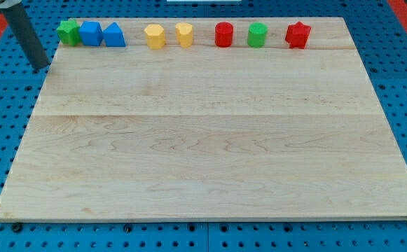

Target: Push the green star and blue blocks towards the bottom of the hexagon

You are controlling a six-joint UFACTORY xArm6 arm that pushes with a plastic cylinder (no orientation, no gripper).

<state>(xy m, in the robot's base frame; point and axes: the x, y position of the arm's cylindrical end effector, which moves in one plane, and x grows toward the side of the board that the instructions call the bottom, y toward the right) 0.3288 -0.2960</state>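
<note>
The green star (68, 32) sits at the top left of the wooden board (210, 161), touching a blue block (90, 33). A second blue block (114, 35), with a peaked top, stands right beside it. A yellow hexagon (155, 36) stands a little to their right in the same top row. My rod comes down at the view's upper left and my tip (43, 67) rests just off the board's left edge, below and left of the green star, apart from every block.
Further right along the top row stand a second yellow block (183, 34), a red cylinder (223, 34), a green cylinder (257, 34) and a red star (298, 34). A blue perforated surface (0, 140) surrounds the board.
</note>
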